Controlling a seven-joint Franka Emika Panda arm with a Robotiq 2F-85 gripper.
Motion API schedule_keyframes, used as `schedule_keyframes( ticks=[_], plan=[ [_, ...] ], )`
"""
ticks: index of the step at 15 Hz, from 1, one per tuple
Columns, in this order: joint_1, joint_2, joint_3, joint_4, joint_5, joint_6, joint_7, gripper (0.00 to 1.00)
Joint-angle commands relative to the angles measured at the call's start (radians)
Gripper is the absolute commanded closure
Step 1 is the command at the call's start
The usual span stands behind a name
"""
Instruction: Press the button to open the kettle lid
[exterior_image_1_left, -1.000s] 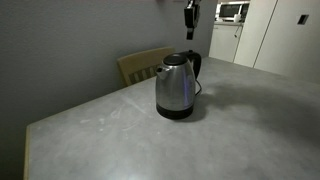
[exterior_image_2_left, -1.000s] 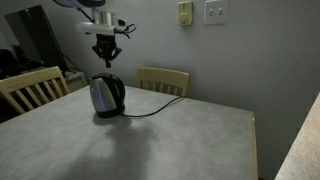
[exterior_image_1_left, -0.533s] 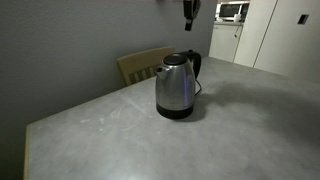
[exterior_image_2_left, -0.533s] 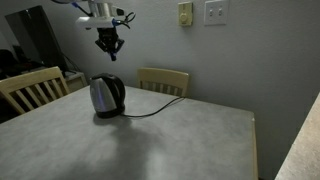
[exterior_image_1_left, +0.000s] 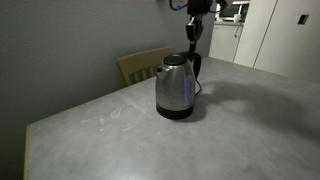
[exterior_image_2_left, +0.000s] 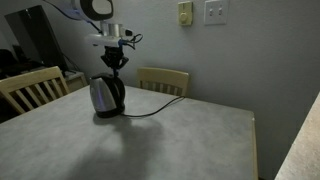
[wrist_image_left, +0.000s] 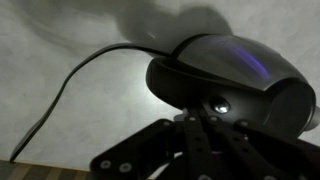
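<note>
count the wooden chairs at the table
2. The near chair stands at the table's end, at the picture's left edge in an exterior view; the far chair stands behind its far side, past the kettle. Others may be out of frame.

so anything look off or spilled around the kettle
Nothing stands out. The kettle stands upright on the table with the kettle lid shut, and its cord trails loosely across the top. No spill or damage shows. The gripper hangs at the top of the kettle's handle.
</note>
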Motion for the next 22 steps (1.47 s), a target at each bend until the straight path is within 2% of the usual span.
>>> schedule_keyframes(
  ticks=[1,5,17,22],
  plan=[
    [-0.016,0.056,0.025,0.072,0.021,-0.062,-0.010,1.00],
    [-0.006,0.054,0.021,0.087,0.010,-0.094,0.009,1.00],
    [0.047,0.012,0.003,0.058,-0.072,-0.066,0.118,1.00],
    [0.052,0.029,-0.002,0.082,-0.101,-0.081,0.142,1.00]
  ],
)
